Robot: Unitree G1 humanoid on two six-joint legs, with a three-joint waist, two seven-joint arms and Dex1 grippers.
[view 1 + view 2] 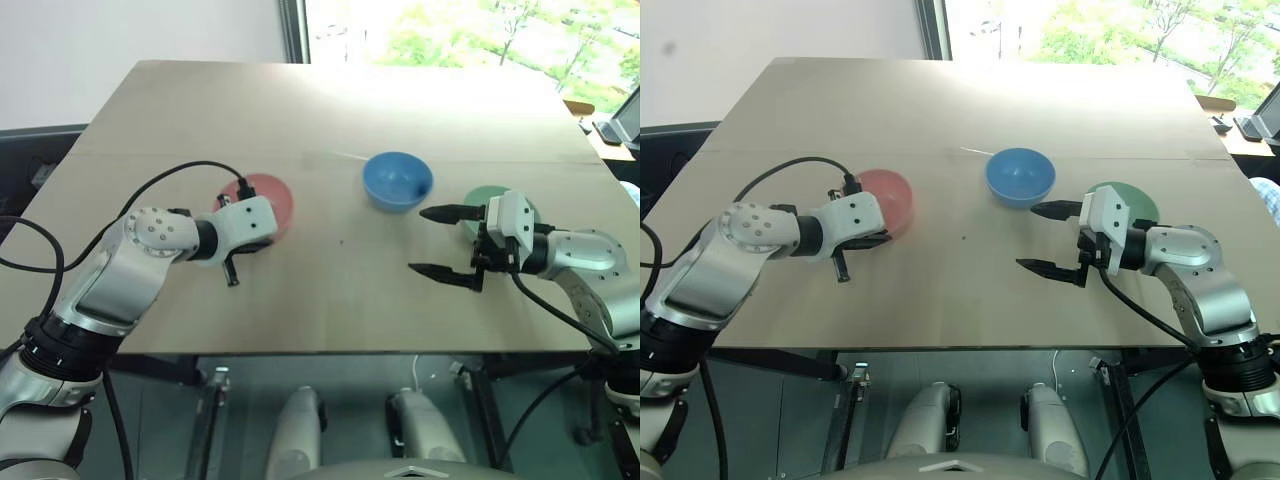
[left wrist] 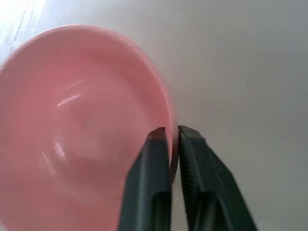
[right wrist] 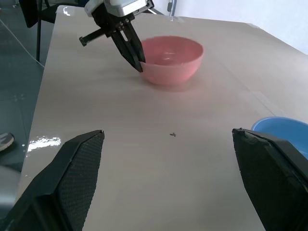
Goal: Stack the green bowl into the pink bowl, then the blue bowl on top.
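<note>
The pink bowl (image 1: 272,194) sits upright at the table's left middle. My left gripper (image 2: 172,132) is shut on its near rim, one finger inside and one outside; the right wrist view also catches that left gripper (image 3: 139,65) at the pink bowl (image 3: 171,55). The blue bowl (image 1: 397,180) stands alone near the table's centre. Further right is the green bowl (image 1: 1132,198), partly hidden behind my right wrist. My right gripper (image 1: 420,240) hovers open and empty, just to the left of the green bowl and on the near side of the blue one, pointing left.
The light wooden table (image 1: 300,110) has bare surface between the pink and blue bowls and along its front edge. A window lies beyond the far edge. Dark furniture stands off the table's left side.
</note>
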